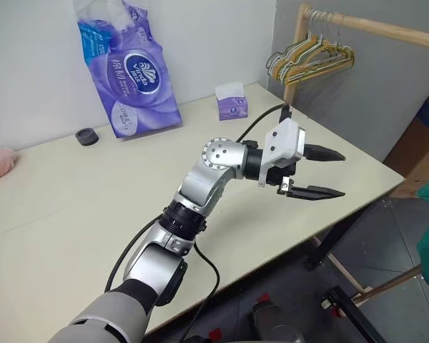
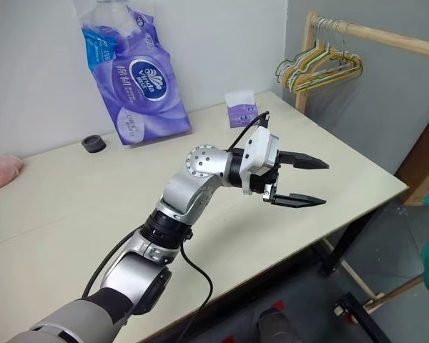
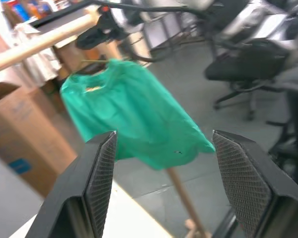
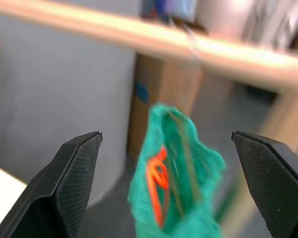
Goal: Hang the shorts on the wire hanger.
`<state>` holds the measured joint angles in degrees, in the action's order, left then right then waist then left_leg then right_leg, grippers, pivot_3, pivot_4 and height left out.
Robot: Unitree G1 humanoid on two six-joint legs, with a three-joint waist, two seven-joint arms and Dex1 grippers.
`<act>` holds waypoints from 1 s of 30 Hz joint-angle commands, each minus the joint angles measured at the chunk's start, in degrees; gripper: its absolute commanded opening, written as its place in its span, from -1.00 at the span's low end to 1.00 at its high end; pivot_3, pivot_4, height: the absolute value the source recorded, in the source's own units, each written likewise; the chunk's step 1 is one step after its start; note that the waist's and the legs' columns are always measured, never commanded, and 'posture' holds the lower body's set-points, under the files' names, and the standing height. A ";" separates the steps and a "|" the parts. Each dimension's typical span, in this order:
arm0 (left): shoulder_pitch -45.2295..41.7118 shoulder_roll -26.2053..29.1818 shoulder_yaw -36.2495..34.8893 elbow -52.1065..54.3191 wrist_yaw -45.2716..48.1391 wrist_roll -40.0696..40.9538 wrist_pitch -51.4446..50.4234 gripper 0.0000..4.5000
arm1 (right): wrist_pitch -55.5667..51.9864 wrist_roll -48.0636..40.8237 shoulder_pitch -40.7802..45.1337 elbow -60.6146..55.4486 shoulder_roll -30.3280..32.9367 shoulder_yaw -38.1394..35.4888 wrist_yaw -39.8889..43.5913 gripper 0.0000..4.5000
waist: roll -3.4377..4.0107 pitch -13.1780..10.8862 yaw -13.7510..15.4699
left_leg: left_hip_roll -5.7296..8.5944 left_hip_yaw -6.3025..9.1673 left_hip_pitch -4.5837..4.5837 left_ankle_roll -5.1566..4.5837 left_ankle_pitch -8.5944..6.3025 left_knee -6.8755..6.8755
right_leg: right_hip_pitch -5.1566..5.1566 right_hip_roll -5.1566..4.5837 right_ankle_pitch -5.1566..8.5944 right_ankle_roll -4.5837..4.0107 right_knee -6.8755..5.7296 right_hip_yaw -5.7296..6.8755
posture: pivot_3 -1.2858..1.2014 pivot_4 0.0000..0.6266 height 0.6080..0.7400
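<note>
Now the shorts (image 3: 134,119) hang from the wooden rail (image 3: 35,42), both grippers' fingers spread apart, empty

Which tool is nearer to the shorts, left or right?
Right. The right tool faces the hanging shorts close up; the left tool is over the table, far from them.

shorts (image 3: 134,119): teal-green, orange inside;
tissue pack (image 1: 129,68): purple, white print;
table (image 1: 71,207): cream;
rail (image 1: 375,28): pale wood;
gripper fingers (image 1: 318,191): black
</note>
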<state>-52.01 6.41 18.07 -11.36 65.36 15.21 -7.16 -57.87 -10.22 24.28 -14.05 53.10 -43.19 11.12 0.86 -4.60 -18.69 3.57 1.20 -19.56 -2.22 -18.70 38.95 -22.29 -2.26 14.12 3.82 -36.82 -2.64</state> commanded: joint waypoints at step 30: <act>34.93 8.15 -29.27 15.65 -56.78 -12.87 -14.95 0.45 | 50.07 4.82 -2.55 18.40 -41.33 42.89 3.82 0.99 | -1.49 0.45 21.27 | -0.17 0.44 -1.17 1.19 0.44 0.07 | -1.78 0.12 -0.94 -1.43 -0.32 0.45 | 0.10 -0.84 1.00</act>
<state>-15.60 13.96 -11.47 3.93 7.99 1.61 -23.57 -9.44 -5.66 20.33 5.41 12.13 0.07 15.64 -0.63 -4.15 2.58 3.38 1.67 -20.72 -1.00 -18.21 39.01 -24.07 -2.12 13.15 2.35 -37.17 -2.18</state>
